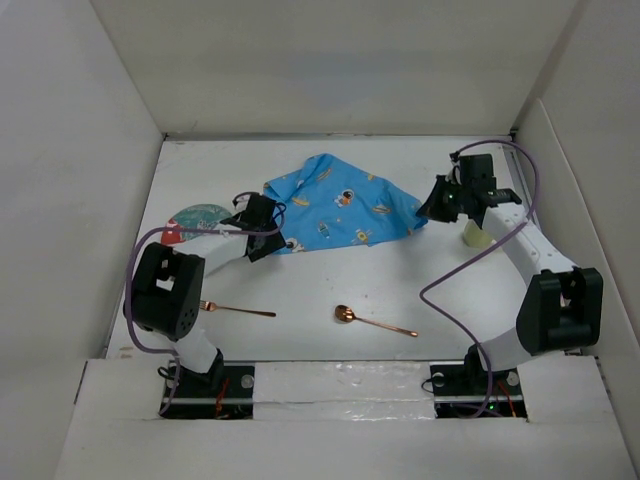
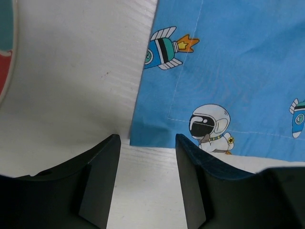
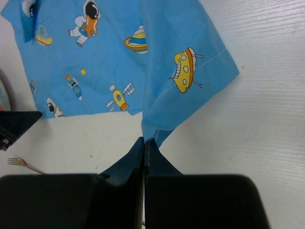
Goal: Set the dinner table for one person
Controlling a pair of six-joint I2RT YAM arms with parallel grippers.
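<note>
The arms are working on the first step, spreading the rumpled blue space-print placemat (image 1: pixel 340 205), which is lying toward the far middle of the white dinner table (image 1: pixel 330 275). The right gripper (image 3: pixel 144 141) is pinching the mat's right-hand corner, its fingers pressed together on the cloth. The left gripper (image 2: pixel 145 143) is waiting with fingers spread at the mat's near-left corner, holding nothing. The next move probably calls for the left to close on that corner so both can draw the mat flat. The plate (image 1: pixel 198 215), fork (image 1: pixel 238 310) and spoon (image 1: pixel 375 321) are lying apart from it, not yet placed.
</note>
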